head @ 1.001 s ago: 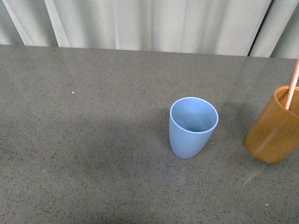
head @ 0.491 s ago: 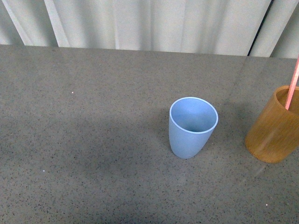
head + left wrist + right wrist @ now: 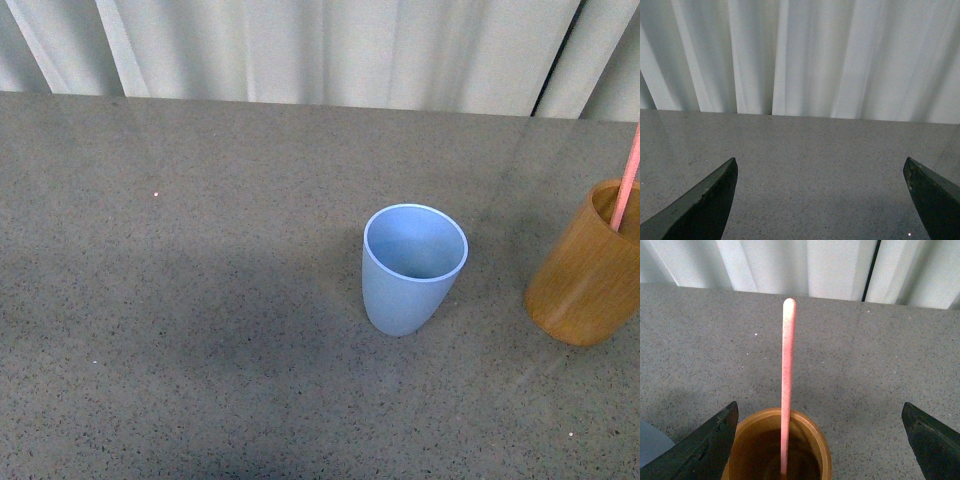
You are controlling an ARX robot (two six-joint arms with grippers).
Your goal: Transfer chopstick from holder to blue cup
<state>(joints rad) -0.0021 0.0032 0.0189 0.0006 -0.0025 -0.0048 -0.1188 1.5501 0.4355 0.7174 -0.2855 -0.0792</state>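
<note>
The chopstick (image 3: 626,185) stands in the holder (image 3: 580,290), at three o'clock of the blue cup (image 3: 412,268) on the worktop (image 3: 200,300) — the cups well apart. Right hand (image 3: 819,410) and left hand (image 3: 820,165) are both spread wide — neither grips anything.

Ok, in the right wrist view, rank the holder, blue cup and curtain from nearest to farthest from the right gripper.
1. The holder, centred just ahead of the right gripper, with the chopstick standing in it.
2. The blue cup, to the holder's left.
3. The curtain, beyond the table.
</note>
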